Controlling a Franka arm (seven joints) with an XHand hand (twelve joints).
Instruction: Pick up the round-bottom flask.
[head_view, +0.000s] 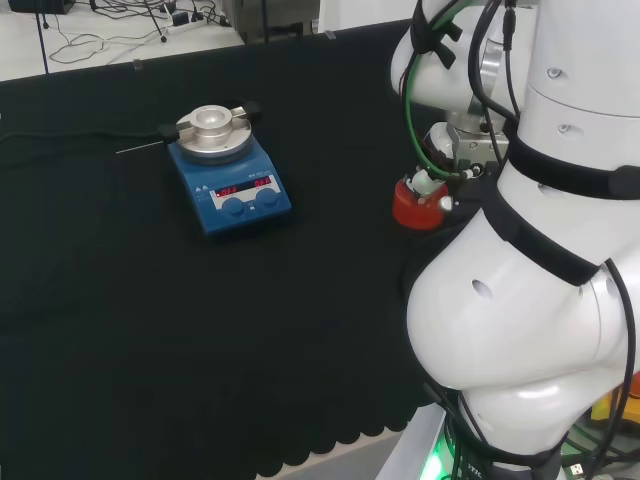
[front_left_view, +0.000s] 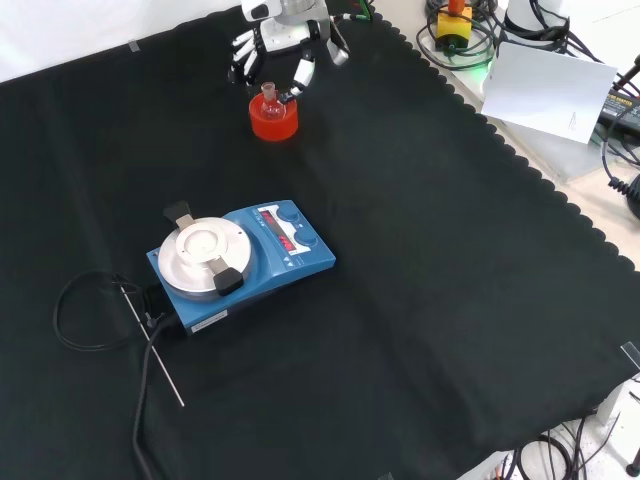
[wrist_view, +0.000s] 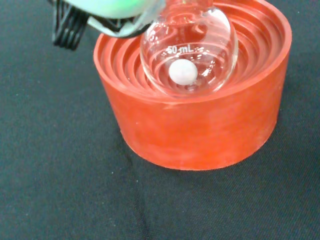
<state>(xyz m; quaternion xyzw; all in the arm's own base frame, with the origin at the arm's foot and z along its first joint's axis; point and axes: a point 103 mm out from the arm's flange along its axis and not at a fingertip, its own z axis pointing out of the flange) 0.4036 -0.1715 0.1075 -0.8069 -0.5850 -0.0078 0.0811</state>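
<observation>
— Flasks first: how many do we count?

— We count one round-bottom flask (wrist_view: 189, 50), clear glass, seated in one red ribbed stand (wrist_view: 200, 115). In the wrist view we see a single small white ball (wrist_view: 183, 72) lying at the bottom of its bulb.

— And the rest of the bench?

— We find one blue stirrer plate (front_left_view: 240, 262) with a round metal top, one thin metal rod (front_left_view: 152, 347) lying on the cloth beside it, and one black cable (front_left_view: 85, 320) looping off its end. That is all we can count on the black cloth (front_left_view: 420, 330).

— Where does the flask sit against the edges?

— In the front view we place it near the top edge of the cloth, well apart from the stirrer plate, with bare cloth between them. In the head view the stand (head_view: 420, 203) shows at the right, close against the arm's white links. We see wide open cloth on the side towards the scalloped edge, which in the front view runs down the right.

— And the hand?

— We see the hand (front_left_view: 285, 45) in the front view just above the flask (front_left_view: 268, 96), fingers spread and pointing downward around the neck. One fingertip (front_left_view: 300, 78) stands just beside the neck; we cannot tell whether it touches. We see nothing held: the flask rests in its stand (front_left_view: 273, 118), and the fingers are relaxed rather than curled round it.
</observation>
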